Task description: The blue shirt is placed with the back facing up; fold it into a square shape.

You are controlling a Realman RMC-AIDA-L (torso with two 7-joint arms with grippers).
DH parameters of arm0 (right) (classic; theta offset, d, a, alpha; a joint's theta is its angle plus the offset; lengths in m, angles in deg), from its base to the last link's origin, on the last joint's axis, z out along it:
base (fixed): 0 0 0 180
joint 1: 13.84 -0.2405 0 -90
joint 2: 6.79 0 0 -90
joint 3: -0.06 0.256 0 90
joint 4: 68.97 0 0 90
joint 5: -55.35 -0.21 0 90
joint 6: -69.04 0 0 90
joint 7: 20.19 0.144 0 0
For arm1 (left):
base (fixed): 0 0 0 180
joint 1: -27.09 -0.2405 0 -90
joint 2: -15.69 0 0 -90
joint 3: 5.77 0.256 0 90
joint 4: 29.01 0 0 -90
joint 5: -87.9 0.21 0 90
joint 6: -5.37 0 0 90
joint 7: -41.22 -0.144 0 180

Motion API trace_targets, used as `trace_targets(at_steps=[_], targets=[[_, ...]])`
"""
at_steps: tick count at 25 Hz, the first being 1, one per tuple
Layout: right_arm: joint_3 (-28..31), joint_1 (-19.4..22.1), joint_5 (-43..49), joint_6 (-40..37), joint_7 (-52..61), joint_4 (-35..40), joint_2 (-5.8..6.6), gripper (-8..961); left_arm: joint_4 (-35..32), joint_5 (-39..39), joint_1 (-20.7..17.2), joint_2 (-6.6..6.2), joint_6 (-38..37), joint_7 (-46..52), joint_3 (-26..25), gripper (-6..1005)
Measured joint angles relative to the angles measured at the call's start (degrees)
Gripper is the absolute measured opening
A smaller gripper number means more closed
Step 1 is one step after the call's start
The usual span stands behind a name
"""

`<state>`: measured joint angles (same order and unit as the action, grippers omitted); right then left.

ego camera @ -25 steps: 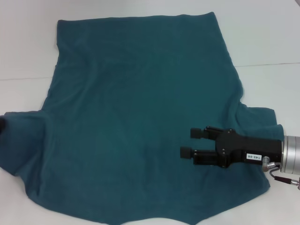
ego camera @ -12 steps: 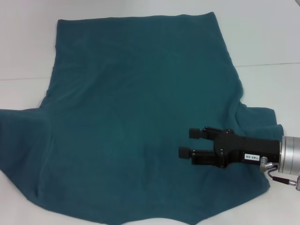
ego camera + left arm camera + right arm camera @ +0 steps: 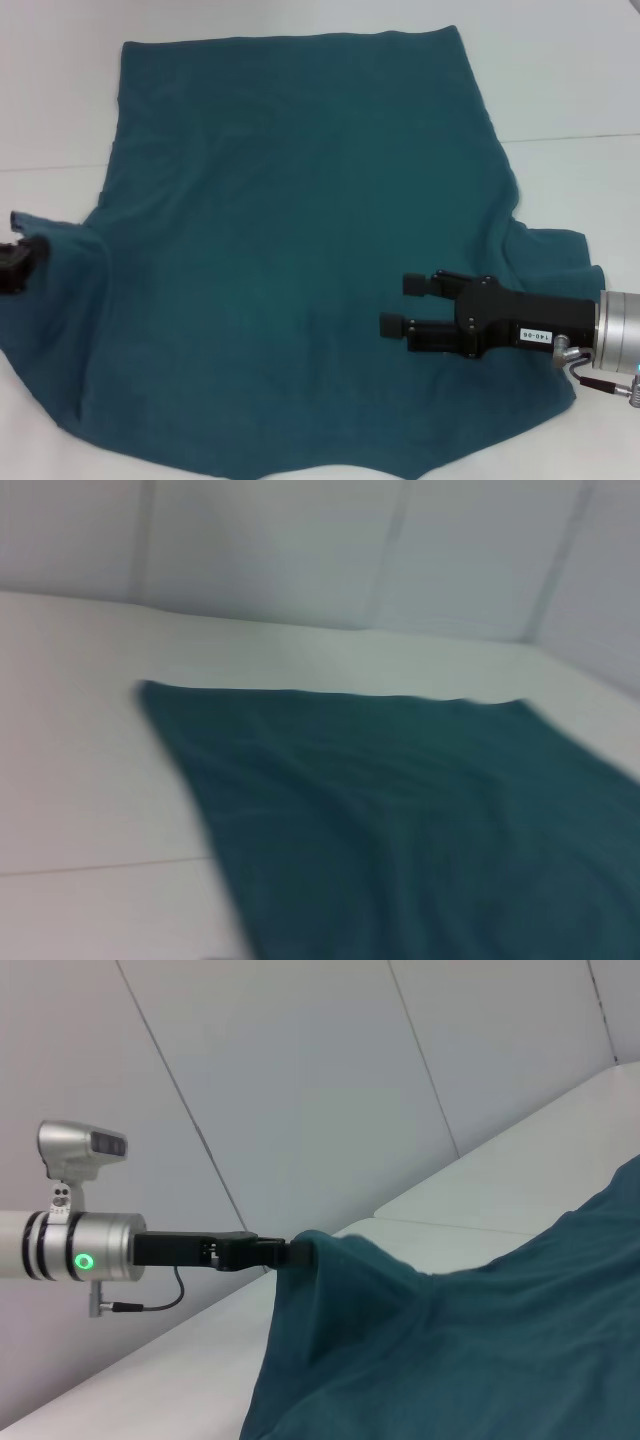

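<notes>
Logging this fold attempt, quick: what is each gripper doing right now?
Left gripper: shut on the shirt, lifting its left sleeve edge.
Right gripper: open, holding nothing, over the shirt's right side.

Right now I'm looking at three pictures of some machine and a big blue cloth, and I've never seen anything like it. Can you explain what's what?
It is a two-armed robot folding a blue shirt spread over a white table. One picture looks down from the robot's head; the other two come from cameras on its wrists. In the head view, the black right gripper hovers over the shirt with its fingers apart, holding nothing. The left gripper is at the shirt's left sleeve. The right wrist view shows it from across the table, shut on the sleeve's edge and lifting it. The left wrist view shows only shirt, table and wall.
</notes>
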<state>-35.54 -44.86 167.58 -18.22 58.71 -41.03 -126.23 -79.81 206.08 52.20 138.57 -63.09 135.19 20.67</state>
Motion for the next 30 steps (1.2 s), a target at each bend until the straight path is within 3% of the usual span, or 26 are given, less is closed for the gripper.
trace_targets(at_steps=[7,13,17,30], targets=[[-0.36,0.06,0.03,0.50,-0.40,-0.45,0.02,915,0.50,-1.58,0.73,1.05,-8.32,4.29,0.40,6],[-0.39,0.10,0.29,1.05,-1.40,-1.38,0.02,914,9.43,-6.47,2.43,1.13,-9.69,3.31,1.00,7],[-0.40,0.23,0.36,1.23,-1.46,-1.40,0.03,914,13.27,-9.37,2.87,1.14,-7.59,1.75,1.31,140],[-0.32,0.27,0.31,1.22,-1.52,-1.41,0.20,915,14.41,-10.46,2.81,1.14,-10.06,-5.57,2.28,564]])
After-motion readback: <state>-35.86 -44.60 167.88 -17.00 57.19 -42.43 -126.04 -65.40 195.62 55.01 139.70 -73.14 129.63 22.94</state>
